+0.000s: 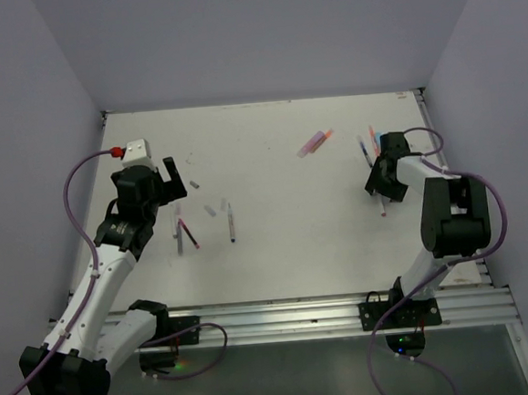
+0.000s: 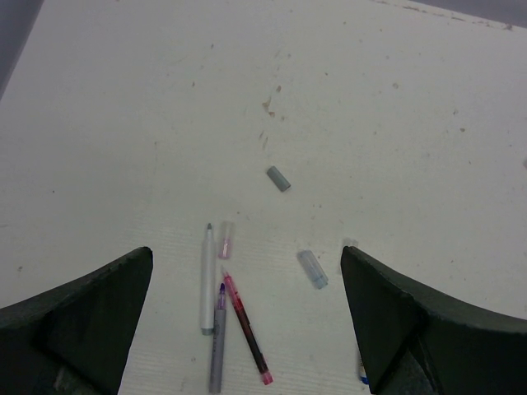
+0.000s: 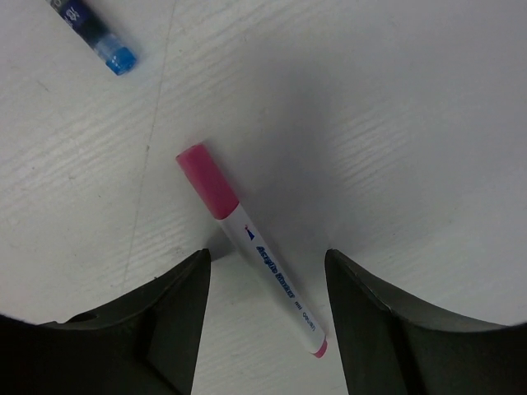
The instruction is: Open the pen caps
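Here the left tool (image 2: pixel 246 255) hangs wide spread above the surface (image 2: pixel 395 123) and pinches nothing. Under it lie a loose grey cap (image 2: pixel 278 178), a light blue cap (image 2: pixel 313 269) and three pens (image 2: pixel 207 280) close together. The right tool (image 3: pixel 265 257) is spread on both sides of a white marker (image 3: pixel 274 284). Its pink cap (image 3: pixel 207 181) sits on the marker's end.
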### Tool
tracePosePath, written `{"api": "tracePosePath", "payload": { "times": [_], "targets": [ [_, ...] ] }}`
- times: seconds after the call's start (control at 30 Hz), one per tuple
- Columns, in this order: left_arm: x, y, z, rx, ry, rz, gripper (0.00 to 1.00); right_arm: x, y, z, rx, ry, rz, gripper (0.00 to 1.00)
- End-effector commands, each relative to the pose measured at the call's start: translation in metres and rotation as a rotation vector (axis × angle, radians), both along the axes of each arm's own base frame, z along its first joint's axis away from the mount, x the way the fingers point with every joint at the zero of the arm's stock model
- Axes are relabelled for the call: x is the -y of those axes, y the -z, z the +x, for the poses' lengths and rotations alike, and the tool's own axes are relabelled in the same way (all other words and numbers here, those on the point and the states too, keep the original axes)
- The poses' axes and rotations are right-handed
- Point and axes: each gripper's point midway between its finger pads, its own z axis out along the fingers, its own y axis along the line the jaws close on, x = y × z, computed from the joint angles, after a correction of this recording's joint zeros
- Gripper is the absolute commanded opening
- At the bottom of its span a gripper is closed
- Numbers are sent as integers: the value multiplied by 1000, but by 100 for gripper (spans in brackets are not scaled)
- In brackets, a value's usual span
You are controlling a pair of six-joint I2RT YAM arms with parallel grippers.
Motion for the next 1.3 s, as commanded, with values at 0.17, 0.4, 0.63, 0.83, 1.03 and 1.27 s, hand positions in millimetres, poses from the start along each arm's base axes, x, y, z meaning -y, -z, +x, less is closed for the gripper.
{"api": "tracePosePath", "payload": {
  "times": [0.17, 0.4, 0.63, 0.83, 1.03, 1.27],
  "targets": [
    [-3, -9, 8, 50, -8, 15, 100, -10, 18, -14, -54, -49, 48, 51],
    [-1, -7, 9, 46, 1, 7, 100, -23, 23, -30, -73, -93, 66, 12],
    [40, -7, 15, 34, 156, -143, 100, -100, -16, -19, 68, -352, 61, 0],
    [105, -13, 18, -28, 340, -442, 100, -212, -80, -23, 349, -625, 209, 0],
    [165, -34, 25, -3, 415, -496, 98, -300, -136, -39, 566, -862, 365, 0],
    [203, -34, 30, 14, 399, -536, 89, -352, -163, -55, 658, -990, 403, 0]
  ]
}}
